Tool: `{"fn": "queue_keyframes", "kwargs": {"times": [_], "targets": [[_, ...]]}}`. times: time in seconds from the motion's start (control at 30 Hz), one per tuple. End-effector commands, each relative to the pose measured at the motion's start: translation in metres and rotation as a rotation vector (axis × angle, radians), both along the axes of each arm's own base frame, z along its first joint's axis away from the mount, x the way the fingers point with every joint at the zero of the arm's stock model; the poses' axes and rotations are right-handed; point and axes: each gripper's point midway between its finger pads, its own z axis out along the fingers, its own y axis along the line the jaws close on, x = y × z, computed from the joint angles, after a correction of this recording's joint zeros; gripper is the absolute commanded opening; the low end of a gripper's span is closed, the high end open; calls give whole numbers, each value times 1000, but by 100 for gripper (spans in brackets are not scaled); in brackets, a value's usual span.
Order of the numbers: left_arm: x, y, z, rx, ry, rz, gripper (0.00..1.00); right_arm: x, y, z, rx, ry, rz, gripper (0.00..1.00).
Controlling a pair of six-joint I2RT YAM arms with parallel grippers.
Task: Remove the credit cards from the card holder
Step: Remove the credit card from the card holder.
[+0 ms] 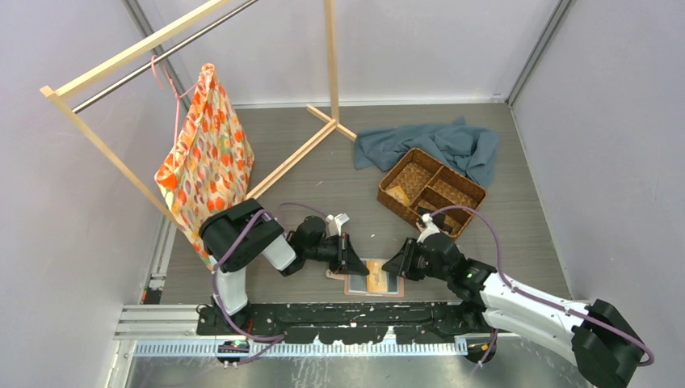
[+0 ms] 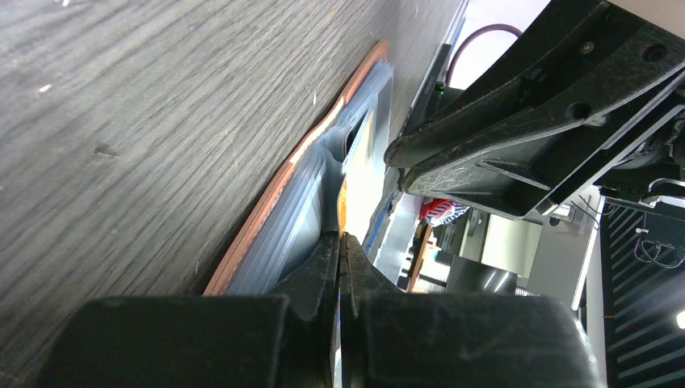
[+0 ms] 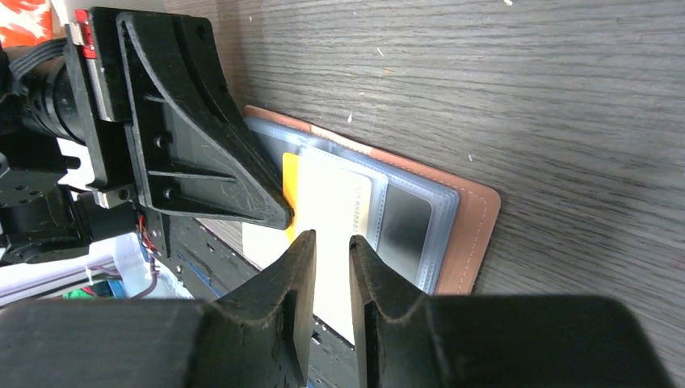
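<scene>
Black fingers of my right hand (image 3: 332, 238) are standing a little apart, gripping nothing and hanging just over the pale card (image 3: 339, 198) that is poking out of its slot toward me. Just beside them, my left hand (image 2: 342, 238) is closed tight with nothing between its fingers. Its tip is pressing down at the edge of an orange card (image 3: 290, 174) and, as I am judging it, pinning the card holder (image 3: 472, 218) flat. The holder is lying open, grey slots up, on the bench (image 3: 525, 81) at the near edge, between my two hands. Something darker is sitting in the next slot, though I cannot tell whether it is a card.

I am taking the step in hand to be drawing the pale card out. To do it well, I am planning to lower the right fingers so one slides under the free end and one sits on top, closing on that card alone. Then I am pulling along the slot's own line, low and straight, while the left hand is bearing down so the holder is not dragging along. Pinching the sleeve together with the card is the risk. The woven basket (image 1: 432, 190) is sitting well apart, farther back.
</scene>
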Motion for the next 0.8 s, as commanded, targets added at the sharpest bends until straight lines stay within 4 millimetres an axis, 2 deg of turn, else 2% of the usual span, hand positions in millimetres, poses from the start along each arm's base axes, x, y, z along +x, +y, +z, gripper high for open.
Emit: {"fn": "queue_keyframes", "kwargs": {"times": [0.0,0.17,0.33,0.57,0.77], "targets": [[-11,17,-29,120,40,-9,1,8,15,21,58,-52,32,27],[-10,15,-28,122,37,-19,1,8,14,7,23,-18,26,27],[-8,13,-26,142,25,-41,1,9,2,-10,-33,22,-34,26],[-2,11,-22,183,7,-68,1,6,-15,-20,-93,38,-87,26],[4,13,-21,183,7,-56,1,4,-18,-24,-94,46,-92,25]]}}
